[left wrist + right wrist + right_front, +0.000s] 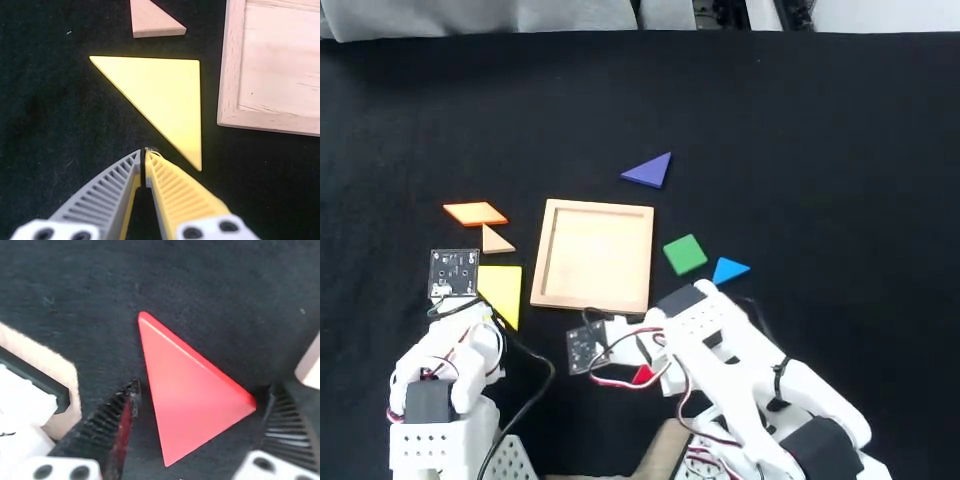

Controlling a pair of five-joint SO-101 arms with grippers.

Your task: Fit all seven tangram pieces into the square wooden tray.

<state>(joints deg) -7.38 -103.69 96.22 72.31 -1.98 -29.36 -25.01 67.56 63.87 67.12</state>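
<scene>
The square wooden tray (595,298) lies empty mid-table, its corner showing as tray (235,75) in the left wrist view. A yellow triangle (165,100) lies just left of it, and my left gripper (145,154) is shut, tips at that piece's long edge. A red triangle (192,395) lies flat on the cloth in front of the tray, seen as red triangle (643,375) from above. My right gripper (200,412) stands open around it, one finger on each side.
An orange parallelogram (475,212) and a wood-coloured triangle (497,240) lie left of the tray. A purple triangle (648,170) sits behind it. A green square (684,253) and a blue triangle (729,269) lie to its right. Black cloth covers the table.
</scene>
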